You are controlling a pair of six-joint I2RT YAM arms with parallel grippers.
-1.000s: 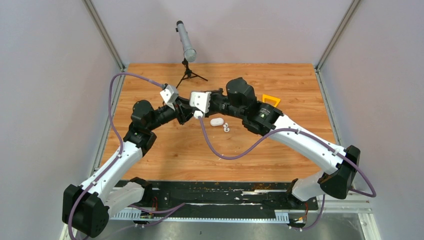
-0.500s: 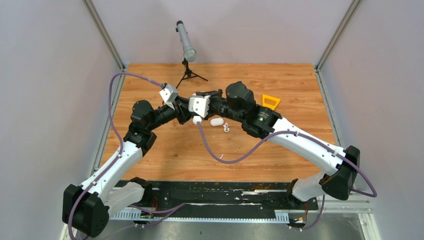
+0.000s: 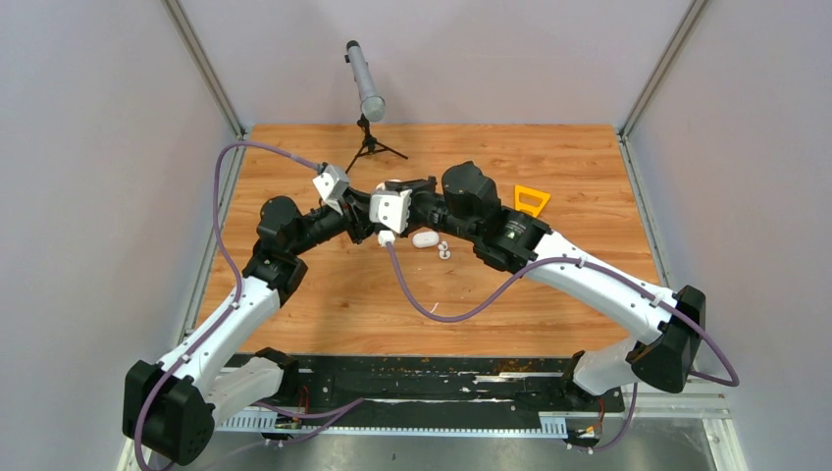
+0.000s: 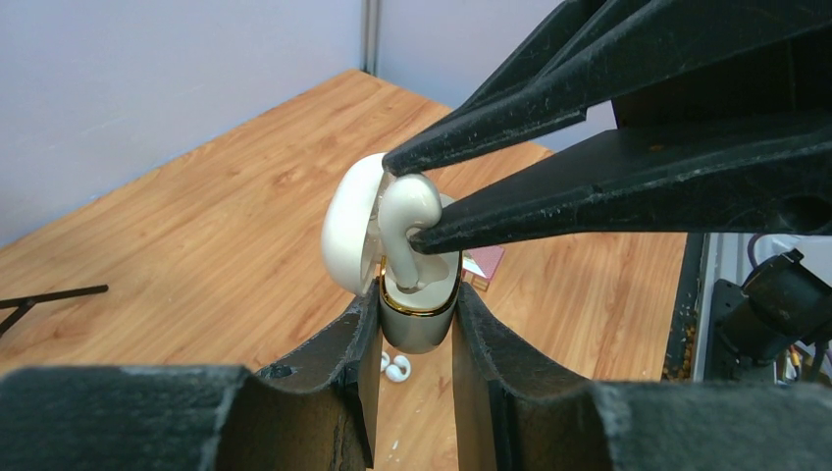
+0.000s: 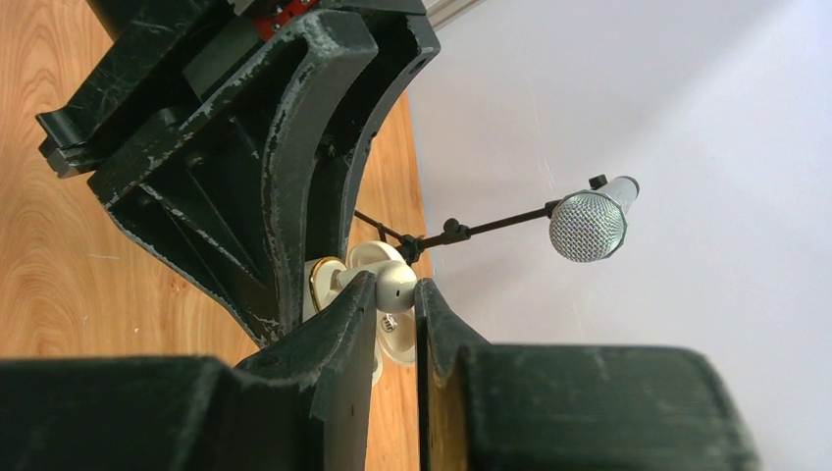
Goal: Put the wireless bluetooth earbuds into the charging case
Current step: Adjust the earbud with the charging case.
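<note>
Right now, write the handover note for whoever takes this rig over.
Left gripper: fingers shut on the open charging case, held above the table, lid tipped back.
Right gripper: fingers shut on one earbud, stem down in the case, head pinched.
On the table: a second white case with loose earbuds beside it.
Done: case open, one earbud lowered in.
Left: seat and release it, fetch another, close the lid.
</note>
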